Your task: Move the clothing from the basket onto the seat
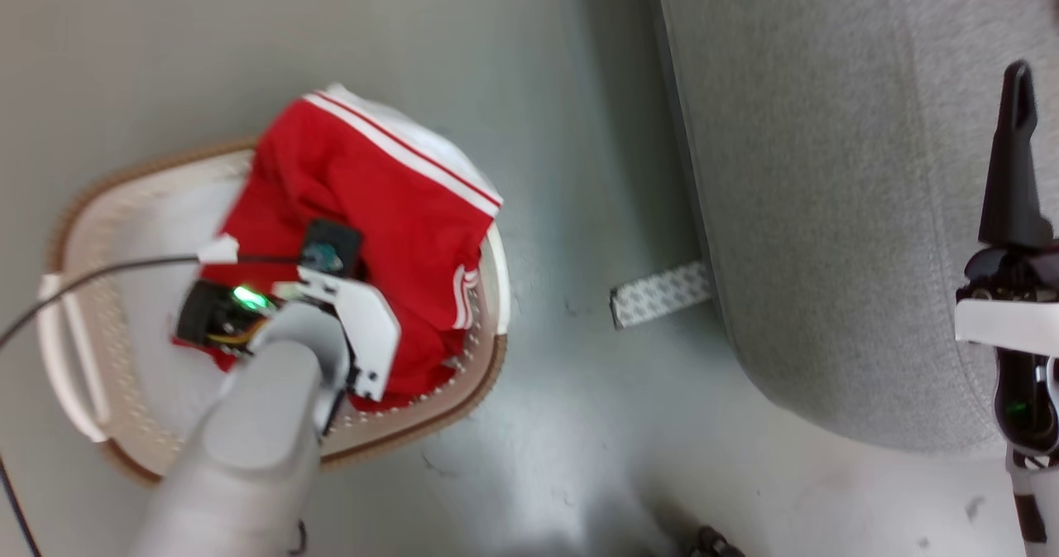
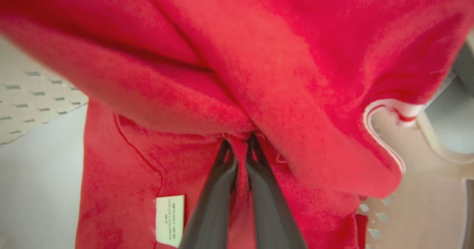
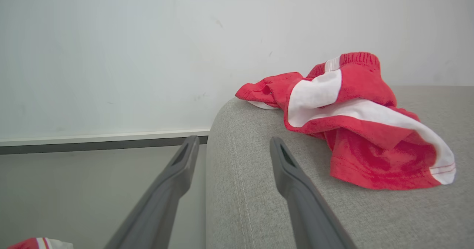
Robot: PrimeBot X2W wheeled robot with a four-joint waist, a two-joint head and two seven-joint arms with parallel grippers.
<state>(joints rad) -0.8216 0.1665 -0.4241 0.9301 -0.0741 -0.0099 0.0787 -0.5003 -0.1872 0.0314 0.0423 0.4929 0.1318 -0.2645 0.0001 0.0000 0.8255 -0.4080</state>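
**Grey floor, basket (image 1: pixel 74 234) at eight o'clock: left tool (image 2: pixel 239 143) nipped on the red garment (image 1: pixel 389 201)**

Grey floor (image 1: pixel 538 127) runs through the middle of the head view. The cream basket sits at eight o'clock and the seat (image 1: pixel 827 168) takes the side from one to four o'clock. A patterned strip (image 1: pixel 662 294) lies on the floor at the seat's foot.

The red garment is heaped in the basket, its white-striped edge spilling over the brown rim toward twelve o'clock. The left tool reaches down into the heap. In the left wrist view its two fingers stand almost together with a fold of red cloth pinched between the tips, and a white label (image 2: pixel 169 219) shows at seven o'clock from them.

The right tool (image 3: pixel 234 141) hangs at three o'clock in the head view, over the seat's rounded edge. Its fingers are spread wide with nothing between them. In the right wrist view, red-and-white shorts (image 3: pixel 355 130) lie on the seat at two o'clock from that tool.

The step in hand looks like the pick of the garment left in the basket: the grasp is made, but the cloth rests in the heap, not yet lifted.

The next move calls for a straight lift, high enough for the trailing hem to clear the rim. After that comes a carry toward three o'clock and a release on the seat near the shorts. The hold is on one fold only, so a slow lift seems wise: the cloth could slip free, or snag and drag the light basket.
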